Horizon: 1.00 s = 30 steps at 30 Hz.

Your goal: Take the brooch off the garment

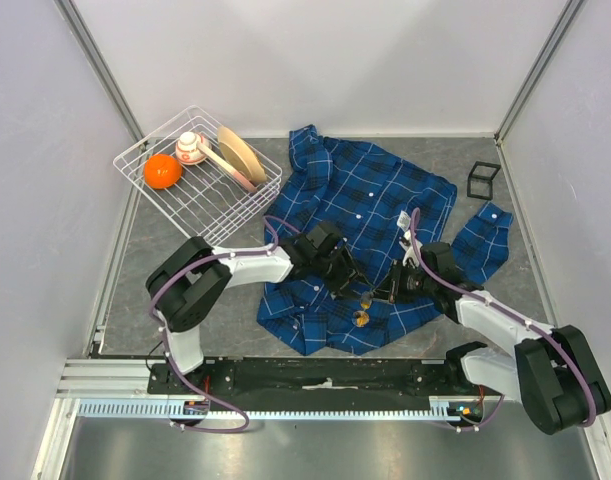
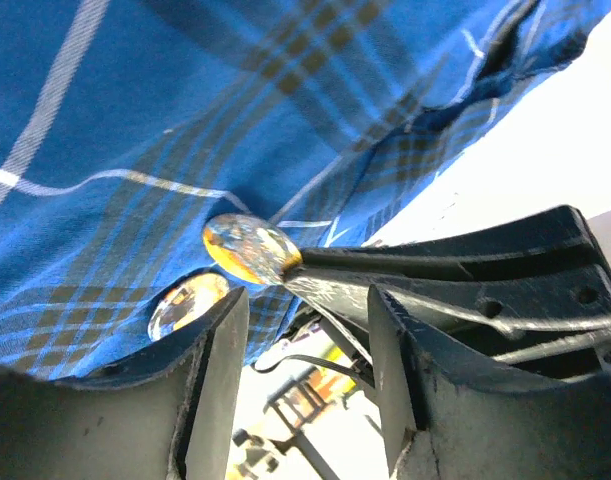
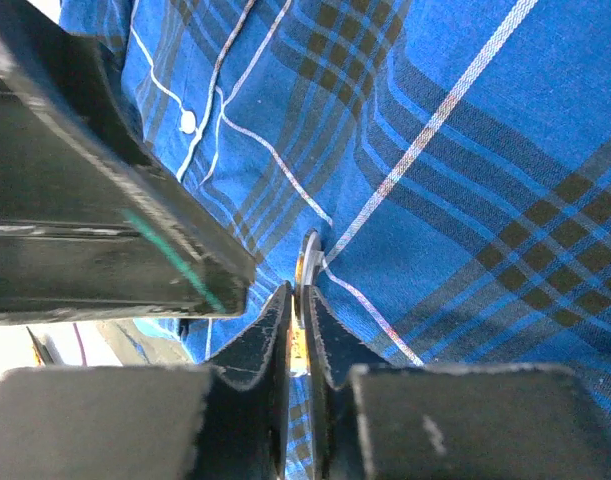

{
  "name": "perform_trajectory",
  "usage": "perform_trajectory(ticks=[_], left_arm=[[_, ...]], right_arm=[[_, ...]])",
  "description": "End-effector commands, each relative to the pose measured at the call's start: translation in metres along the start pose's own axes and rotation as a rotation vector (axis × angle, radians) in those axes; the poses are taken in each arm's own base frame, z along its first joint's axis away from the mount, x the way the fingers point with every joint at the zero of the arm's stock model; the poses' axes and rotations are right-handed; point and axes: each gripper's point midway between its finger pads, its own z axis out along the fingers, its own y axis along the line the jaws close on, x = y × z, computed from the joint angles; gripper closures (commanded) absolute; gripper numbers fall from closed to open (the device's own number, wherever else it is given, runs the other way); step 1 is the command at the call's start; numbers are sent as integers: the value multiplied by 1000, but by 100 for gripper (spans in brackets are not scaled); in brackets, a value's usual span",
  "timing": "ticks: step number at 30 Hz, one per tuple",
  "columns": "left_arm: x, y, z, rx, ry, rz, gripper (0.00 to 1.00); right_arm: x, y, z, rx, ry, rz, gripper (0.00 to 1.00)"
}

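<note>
Low on the shirt front, right gripper tight on the amber brooch, left gripper fingers apart just beside

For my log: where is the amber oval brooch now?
Top view: the brooch is over the blue plaid shirt's near hem, pinched by the right gripper.
</note>
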Motion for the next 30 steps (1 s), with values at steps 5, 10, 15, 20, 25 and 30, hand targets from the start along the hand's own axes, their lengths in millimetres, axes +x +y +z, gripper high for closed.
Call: perform_trajectory(ticks=[5, 10, 15, 20, 25, 30], left_arm=[[5, 1, 2, -90, 58, -292, 44], [2, 6, 5, -163, 57, -311, 42], [-2, 14, 15, -206, 48, -351, 40], [-3, 18, 18, -234, 42, -353, 41], [-5, 20, 20, -251, 34, -364, 43], [0, 20, 24, -265, 51, -362, 46]], right_arm=[[-6, 8, -3, -37, -50, -70, 100], [-7, 11, -4, -54, -54, -85, 100], [-5, 14, -4, -68, -50, -98, 100], [-8, 15, -5, -71, -62, -105, 100], [-7, 17, -5, -81, -62, -112, 100], [-9, 19, -4, -85, -62, -119, 100]])
